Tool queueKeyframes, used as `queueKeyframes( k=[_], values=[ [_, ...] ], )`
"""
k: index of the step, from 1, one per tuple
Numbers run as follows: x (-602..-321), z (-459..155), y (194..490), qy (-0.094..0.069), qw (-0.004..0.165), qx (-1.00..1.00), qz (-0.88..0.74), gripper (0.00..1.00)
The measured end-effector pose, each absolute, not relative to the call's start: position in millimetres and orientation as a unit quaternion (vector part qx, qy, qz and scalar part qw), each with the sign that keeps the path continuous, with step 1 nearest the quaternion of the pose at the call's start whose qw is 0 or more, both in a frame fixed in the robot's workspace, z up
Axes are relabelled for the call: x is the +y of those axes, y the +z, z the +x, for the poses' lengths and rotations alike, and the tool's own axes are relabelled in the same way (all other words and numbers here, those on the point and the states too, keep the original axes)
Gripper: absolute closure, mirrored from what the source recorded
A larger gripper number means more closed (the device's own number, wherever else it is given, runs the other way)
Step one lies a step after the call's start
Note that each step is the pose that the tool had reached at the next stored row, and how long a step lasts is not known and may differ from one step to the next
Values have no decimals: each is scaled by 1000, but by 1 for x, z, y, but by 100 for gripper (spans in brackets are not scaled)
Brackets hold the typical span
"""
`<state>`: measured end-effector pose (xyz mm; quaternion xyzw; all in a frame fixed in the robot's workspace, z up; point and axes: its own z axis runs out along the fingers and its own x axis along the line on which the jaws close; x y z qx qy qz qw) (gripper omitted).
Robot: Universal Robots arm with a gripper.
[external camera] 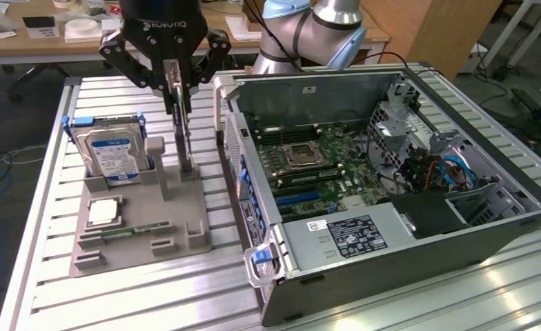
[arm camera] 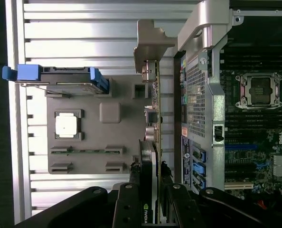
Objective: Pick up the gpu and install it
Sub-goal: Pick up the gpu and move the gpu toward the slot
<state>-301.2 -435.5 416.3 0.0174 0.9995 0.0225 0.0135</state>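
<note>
**gpu (external camera: pixel 185 141): pick-up step, grasp made**

The open computer case (external camera: pixel 390 172) lies on the surface (external camera: pixel 50 289). Just beside it, the grey holder (external camera: pixel 183 214) carries the card upright. The tool (external camera: pixel 176 93) is clamped on its top edge. By judgement, the narrow slot tolerates no sideways load. The card shows a dark board, black cooler and pale end bracket (arm camera: pixel 148 45).

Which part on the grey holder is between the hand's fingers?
The gpu, standing on edge nearest the case; the hard drive stands apart, the CPU lies flat and the memory stick stands on its long edge.
</note>
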Motion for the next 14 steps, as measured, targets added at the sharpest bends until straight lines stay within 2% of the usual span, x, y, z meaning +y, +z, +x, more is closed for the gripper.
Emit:
queueKeyframes(
  k=[14],
  values=[
    [-436,-283,422,22,13,1000,17,73]
  ],
)
